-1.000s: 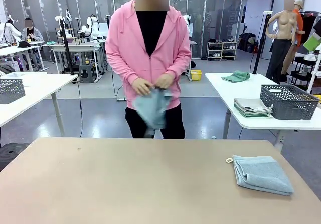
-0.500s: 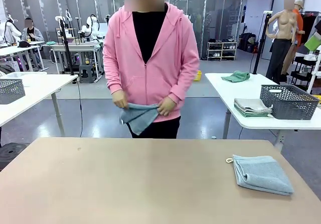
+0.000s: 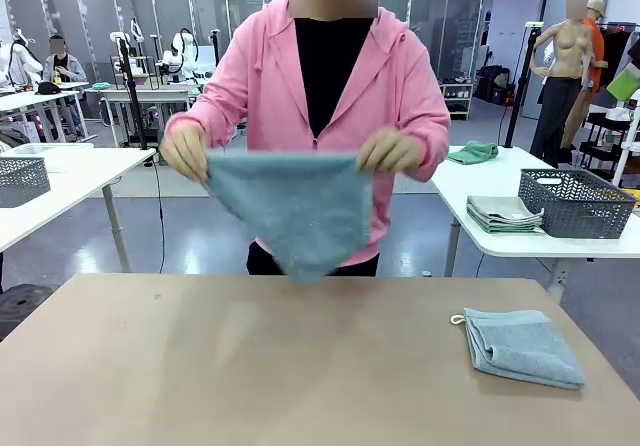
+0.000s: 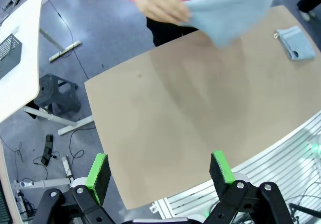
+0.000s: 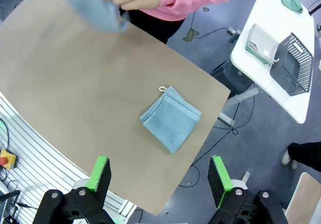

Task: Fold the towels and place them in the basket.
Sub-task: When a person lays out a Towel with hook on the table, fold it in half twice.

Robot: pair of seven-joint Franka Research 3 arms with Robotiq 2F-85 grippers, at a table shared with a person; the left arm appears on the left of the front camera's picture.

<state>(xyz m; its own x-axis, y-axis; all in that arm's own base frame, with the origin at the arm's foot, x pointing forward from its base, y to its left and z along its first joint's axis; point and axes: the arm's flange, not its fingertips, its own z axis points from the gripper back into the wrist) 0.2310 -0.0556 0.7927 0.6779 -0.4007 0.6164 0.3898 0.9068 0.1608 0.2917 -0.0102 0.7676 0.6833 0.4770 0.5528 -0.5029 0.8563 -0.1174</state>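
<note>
A person in a pink hoodie stands at the table's far side and holds a pale blue towel [image 3: 290,211] spread out by its two top corners, hanging just above the far edge. The same towel [image 4: 230,13] appears in the left wrist view, and a blurred part [image 5: 95,5] in the right wrist view. A second towel [image 3: 522,346] lies folded at the right of the tan table [image 3: 250,366], white loop at its corner. My left gripper [image 4: 159,170] and right gripper [image 5: 159,175] are open, high above the table, holding nothing. A dark grey mesh basket [image 3: 575,203] stands on the white side table at right.
On that side table lie a stack of folded towels [image 3: 505,213] and a crumpled green one [image 3: 472,152]. Another grey mesh basket [image 3: 20,179] sits on a white table at left. The tan table's left and middle are bare.
The person has lifted the towel from waist height to chest height and spread it wide between both hands. The folded towel and both grippers have not moved.
</note>
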